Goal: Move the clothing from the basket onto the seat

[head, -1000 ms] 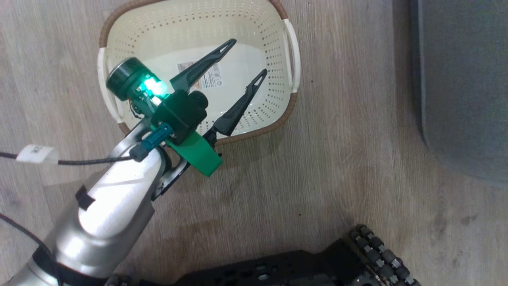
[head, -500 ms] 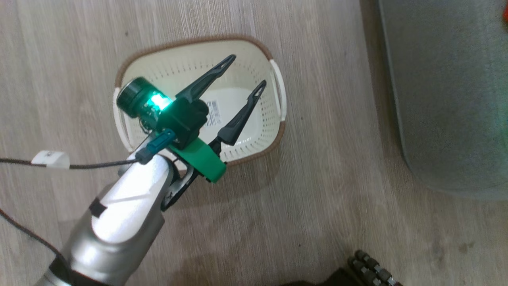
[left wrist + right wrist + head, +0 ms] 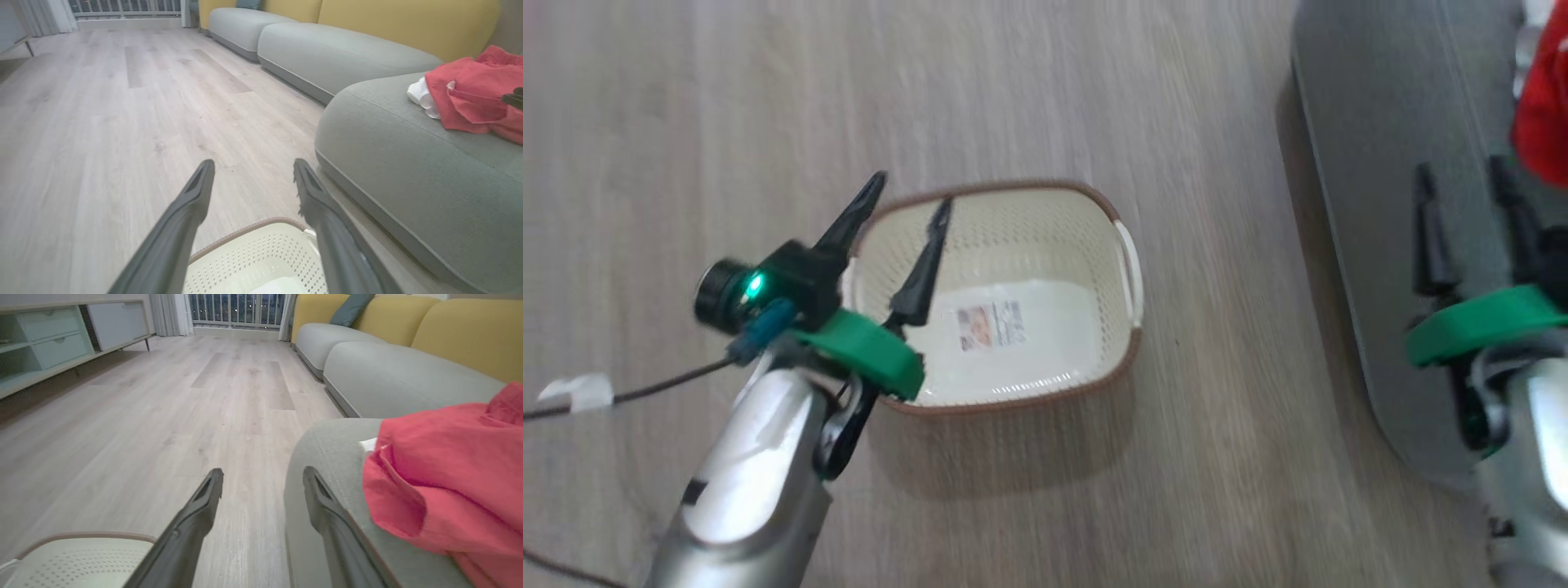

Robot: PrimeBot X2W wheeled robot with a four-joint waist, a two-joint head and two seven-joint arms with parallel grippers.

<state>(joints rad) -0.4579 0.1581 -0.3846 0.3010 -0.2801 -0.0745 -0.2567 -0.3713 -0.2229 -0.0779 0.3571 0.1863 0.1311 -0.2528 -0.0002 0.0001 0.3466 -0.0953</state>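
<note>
Cream perforated plastic basket [image 3: 1029, 237] sits empty, soft red fabric clothing [image 3: 1543, 122] lies on the grey-green upholstered seat [image 3: 1372, 245] at two o'clock, left hand [image 3: 911, 189] and right hand [image 3: 1460, 167] both spread, though the right, so near, could snag cloth and drag it off.

Nothing readable here tbh: the sticker [image 3: 989, 324] on the basket [image 3: 1123, 327] bottom is too blurry to make out.

On my left end effector [image 3: 912, 189], two long dark tapered fingers [image 3: 921, 273] sit ahead of a green collar [image 3: 866, 359]. Behind the collar I see a silver forearm [image 3: 743, 457]; beside the collar are a black camera pod [image 3: 727, 294] glowing green, a teal plug [image 3: 764, 327] and a white-tagged black cable [image 3: 662, 384].
</note>
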